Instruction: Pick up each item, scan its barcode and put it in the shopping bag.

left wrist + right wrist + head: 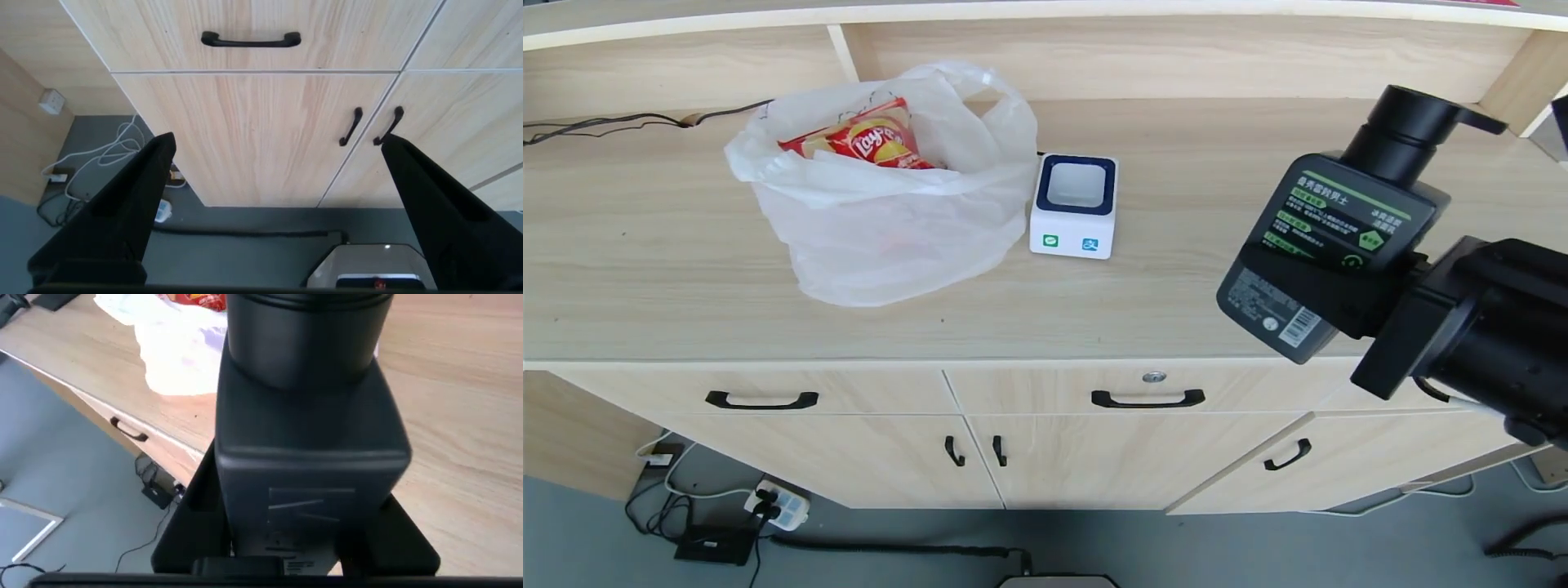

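Note:
A black bottle with a black cap and a green-and-white label is held in the air at the right, above the counter's front edge, with its barcode facing up. My right gripper is shut on the bottle and clamps its lower body. A white plastic shopping bag stands on the counter at the left with a red chip packet inside. Beside the bag sits a small white scanner with a dark-framed window. My left gripper hangs open below the counter, facing the cabinet doors.
The wooden counter has a raised back shelf. A black cable lies at the back left. Drawers and doors with black handles are below the counter. Cables and a power strip lie on the floor.

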### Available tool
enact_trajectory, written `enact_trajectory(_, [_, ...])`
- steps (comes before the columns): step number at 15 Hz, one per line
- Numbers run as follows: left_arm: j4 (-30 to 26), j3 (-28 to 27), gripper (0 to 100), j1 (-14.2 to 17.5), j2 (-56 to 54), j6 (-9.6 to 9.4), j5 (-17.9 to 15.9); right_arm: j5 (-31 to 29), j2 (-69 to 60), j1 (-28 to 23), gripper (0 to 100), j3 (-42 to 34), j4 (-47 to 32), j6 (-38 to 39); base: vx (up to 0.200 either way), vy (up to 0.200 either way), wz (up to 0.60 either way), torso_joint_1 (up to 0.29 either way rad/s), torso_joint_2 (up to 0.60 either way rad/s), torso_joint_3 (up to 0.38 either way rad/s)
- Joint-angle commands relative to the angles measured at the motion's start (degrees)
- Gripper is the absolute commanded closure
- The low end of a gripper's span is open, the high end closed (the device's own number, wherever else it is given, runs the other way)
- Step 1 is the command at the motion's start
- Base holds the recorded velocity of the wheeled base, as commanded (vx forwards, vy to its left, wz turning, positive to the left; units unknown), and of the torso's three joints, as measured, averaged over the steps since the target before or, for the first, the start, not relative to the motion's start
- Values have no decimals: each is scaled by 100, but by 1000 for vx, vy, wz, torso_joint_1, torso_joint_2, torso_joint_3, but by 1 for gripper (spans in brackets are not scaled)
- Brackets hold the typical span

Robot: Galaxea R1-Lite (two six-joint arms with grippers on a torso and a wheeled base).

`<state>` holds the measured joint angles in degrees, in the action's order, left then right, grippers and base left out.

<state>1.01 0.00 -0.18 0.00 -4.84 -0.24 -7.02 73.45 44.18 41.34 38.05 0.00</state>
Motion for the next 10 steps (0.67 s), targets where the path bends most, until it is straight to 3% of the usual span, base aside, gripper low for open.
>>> enact_trajectory(1, [4, 0, 0, 1, 0, 1, -2, 17, -67, -208, 100, 85, 10, 35, 0, 200, 0, 17, 7, 2])
enact_trajectory(3, [4, 0, 0, 1, 9, 1, -2, 43, -67, -410, 100, 102, 1, -18, 0, 200, 0, 15, 5, -2])
enact_trajectory(4, [4, 0, 0, 1, 9, 1, -2, 421, -76, -507, 100, 50, 1, -193, 0, 200, 0, 2, 2, 2])
enact_trajectory(10, [4, 0, 0, 1, 9, 9, -2, 1142, -76, -788, 100, -29, -8, -299, 0, 200, 0, 2, 5, 3])
